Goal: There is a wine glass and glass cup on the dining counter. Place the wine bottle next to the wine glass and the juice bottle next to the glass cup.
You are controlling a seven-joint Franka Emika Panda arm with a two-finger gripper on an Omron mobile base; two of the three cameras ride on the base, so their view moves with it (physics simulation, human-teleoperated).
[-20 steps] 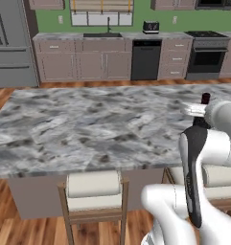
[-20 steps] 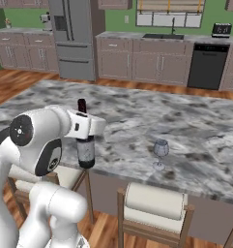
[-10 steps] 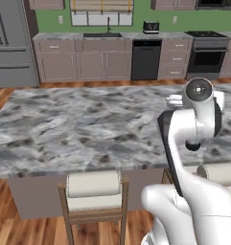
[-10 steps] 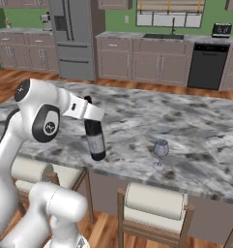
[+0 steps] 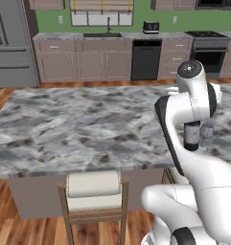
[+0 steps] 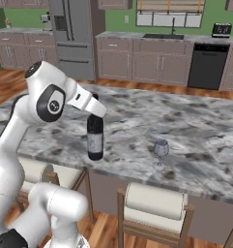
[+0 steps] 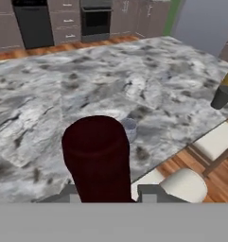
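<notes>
A dark wine bottle [image 6: 94,137] with a pale label is held upright near the front edge of the dining counter [image 6: 185,121], its base above the marble. The gripper [image 6: 94,110] is clamped on the bottle's dark red neck from the side, the white arm reaching in from the robot's own left side. In the hand view the red capsule [image 7: 97,158] rises large between the finger tips. A small clear wine glass [image 6: 160,154] stands upright on the same counter, near the bottle but apart from it, with bare marble between them. From the left base view the bottle [image 5: 191,136] and glass [image 5: 206,133] appear close together, partly hidden by the arm. A yellow-orange juice bottle [image 7: 224,90] shows at the edge of the hand view, well apart. Cushioned wooden stools [image 6: 152,206] are tucked under the counter's near side. Behind, grey cabinets, a black dishwasher [image 6: 208,67], a steel refrigerator [image 6: 72,38] and green walls line the room over a wood floor.
</notes>
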